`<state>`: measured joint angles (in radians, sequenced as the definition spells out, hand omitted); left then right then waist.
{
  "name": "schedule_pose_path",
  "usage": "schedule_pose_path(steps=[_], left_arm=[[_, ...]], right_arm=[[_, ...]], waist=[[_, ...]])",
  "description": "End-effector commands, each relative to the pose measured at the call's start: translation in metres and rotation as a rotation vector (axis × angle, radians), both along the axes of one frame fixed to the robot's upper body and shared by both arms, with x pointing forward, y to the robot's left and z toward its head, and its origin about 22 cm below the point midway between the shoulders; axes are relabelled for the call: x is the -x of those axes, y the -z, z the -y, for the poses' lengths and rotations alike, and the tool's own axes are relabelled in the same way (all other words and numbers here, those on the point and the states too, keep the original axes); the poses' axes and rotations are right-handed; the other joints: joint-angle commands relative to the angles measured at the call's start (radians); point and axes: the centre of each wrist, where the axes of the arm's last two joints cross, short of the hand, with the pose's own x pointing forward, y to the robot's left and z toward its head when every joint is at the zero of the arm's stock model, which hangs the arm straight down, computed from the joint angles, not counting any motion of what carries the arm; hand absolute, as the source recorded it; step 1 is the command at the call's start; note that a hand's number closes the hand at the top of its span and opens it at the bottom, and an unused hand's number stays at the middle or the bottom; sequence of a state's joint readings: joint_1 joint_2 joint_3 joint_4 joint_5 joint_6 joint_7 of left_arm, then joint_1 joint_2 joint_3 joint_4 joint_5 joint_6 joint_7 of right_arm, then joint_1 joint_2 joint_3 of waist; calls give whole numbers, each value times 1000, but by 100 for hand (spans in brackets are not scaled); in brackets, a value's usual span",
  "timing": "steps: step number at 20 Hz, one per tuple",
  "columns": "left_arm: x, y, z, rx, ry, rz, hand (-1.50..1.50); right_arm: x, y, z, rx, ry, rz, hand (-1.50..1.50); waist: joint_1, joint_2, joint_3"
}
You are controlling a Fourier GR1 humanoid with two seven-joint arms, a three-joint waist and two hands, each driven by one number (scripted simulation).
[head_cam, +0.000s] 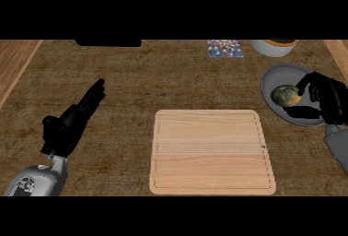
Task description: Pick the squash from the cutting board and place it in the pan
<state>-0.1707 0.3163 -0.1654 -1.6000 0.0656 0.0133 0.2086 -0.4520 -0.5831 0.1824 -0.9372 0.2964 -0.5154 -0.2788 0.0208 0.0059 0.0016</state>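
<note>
Nearly done: the squash [286, 95] sits over the pan [275, 77], not yet let go.
I see the cutting board [212, 151] bare on the bench [163, 78], so the pick is behind me. My right robot hand [324, 97] has its fingers curled round the squash inside the pan's rim; whether it touches the bottom I cannot tell. What I judge is left is the release. My left robot hand [71, 123] rests relaxed, fingers straight, at the left.

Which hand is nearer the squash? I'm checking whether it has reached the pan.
Right. The right hand is over the pan, fingers curled beside the squash inside it. The left hand rests open far off, beyond the cutting board.
</note>
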Motion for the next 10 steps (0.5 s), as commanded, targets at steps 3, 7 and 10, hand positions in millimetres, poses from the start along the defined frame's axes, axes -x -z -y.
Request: schedule_pose_path(steps=[3,7,10], left_arm=[[10,6,-8,-8,11,2,0],[-10,-3,1,11,22,0,0],[-12,-4,1,8,19,4,0]], right_arm=[[-29,3,31,-25,21,3,150],[-36,0,45,-7,11,13,150],[-43,3,39,3,13,8,150]], waist=[[12,2,0],[12,7,1],[17,9,1]])
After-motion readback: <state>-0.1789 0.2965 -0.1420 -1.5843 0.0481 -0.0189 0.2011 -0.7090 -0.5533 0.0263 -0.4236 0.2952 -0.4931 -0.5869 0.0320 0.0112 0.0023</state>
